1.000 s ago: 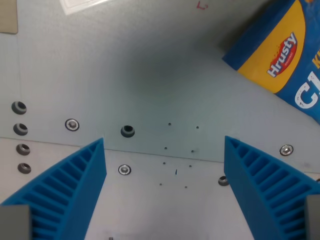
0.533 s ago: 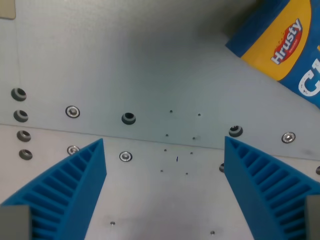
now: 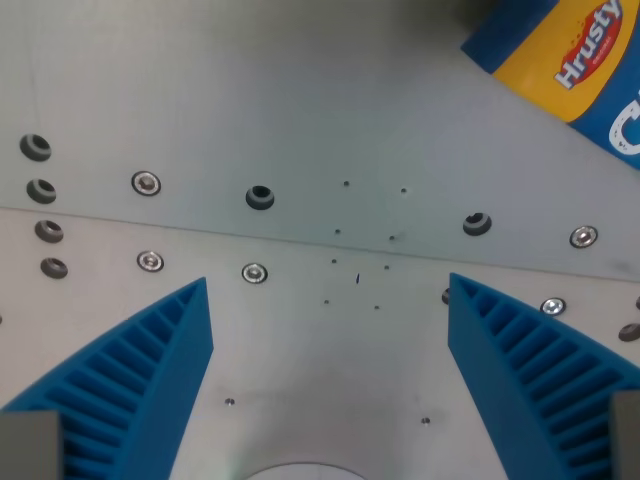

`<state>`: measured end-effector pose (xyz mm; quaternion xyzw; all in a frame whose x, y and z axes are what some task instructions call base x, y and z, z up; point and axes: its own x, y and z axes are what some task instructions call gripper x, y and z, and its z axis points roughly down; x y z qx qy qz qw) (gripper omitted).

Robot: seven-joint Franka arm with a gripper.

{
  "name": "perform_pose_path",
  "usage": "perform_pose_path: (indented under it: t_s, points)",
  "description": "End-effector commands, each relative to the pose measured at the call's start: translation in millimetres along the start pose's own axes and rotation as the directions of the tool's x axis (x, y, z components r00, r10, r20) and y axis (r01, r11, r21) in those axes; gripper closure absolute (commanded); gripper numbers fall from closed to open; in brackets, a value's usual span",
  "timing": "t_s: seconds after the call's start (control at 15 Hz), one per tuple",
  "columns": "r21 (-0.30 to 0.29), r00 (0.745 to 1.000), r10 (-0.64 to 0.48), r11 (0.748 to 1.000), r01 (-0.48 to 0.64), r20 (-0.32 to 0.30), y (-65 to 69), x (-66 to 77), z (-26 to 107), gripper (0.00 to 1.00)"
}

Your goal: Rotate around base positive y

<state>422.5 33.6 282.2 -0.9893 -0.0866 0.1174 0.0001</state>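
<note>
Blue ribbed gripper [image 3: 328, 300] wide open, empty. I judge rotation risks clipping blue-yellow snack box [image 3: 570, 70] beyond right jaw.

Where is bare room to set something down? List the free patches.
Bare metal plate above the screw row, left of the Hrusty box. Also between the open gripper fingers. Top right corner is taken by the box.

You're looking at a lab or workshop bench. The tabletop [image 3: 300, 120] is bare metal plate. Rows of screws [image 3: 146, 183] and bolt holes [image 3: 260, 196] cross it.
</note>
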Motion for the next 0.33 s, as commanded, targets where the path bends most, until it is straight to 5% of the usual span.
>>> perform_pose_path:
  t_s: [0.07,0.33]
  points:
    - [0.054,0.972,-0.014,0.999,0.001,0.236,1.5,6.1,-7.8,0.00]
    - [0.063,0.958,-0.018,0.998,0.000,0.287,1.5,6.1,-7.8,0.00]
